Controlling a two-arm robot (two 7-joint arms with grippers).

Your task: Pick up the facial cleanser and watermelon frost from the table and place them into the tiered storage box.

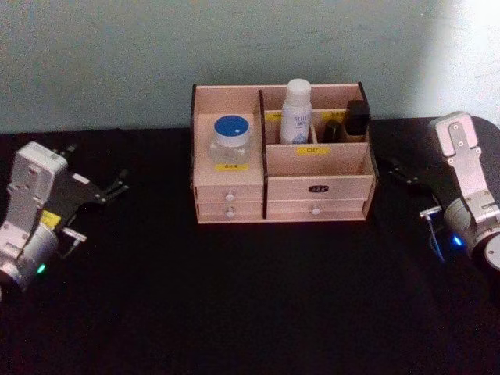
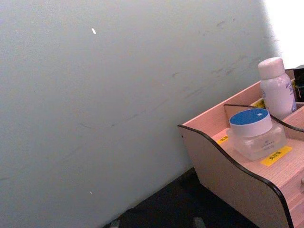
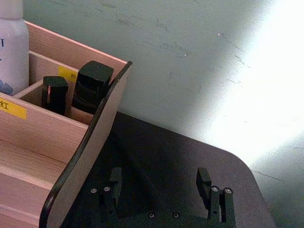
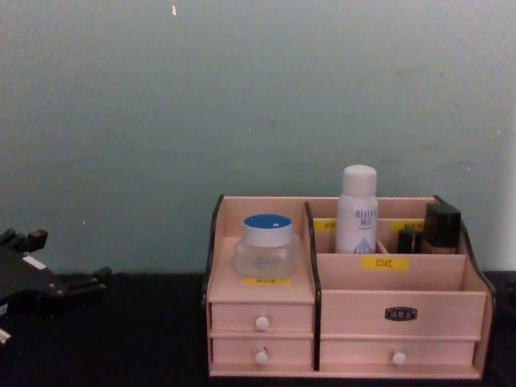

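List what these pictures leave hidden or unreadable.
- Base of the facial cleanser: hidden behind a divider of the tiered storage box in head and chest views.
- Most yellow label text: too small to read.
- Drawer contents: shut fronts hide them.
- Watermelon frost jar print: too blurred in the left wrist view.
- Lower parts of the small black containers: hidden by the compartment wall.

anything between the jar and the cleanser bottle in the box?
Head view: the box's dark-edged upright divider stands between the jar and the cleanser; they sit in separate compartments.

Little print here is legible.
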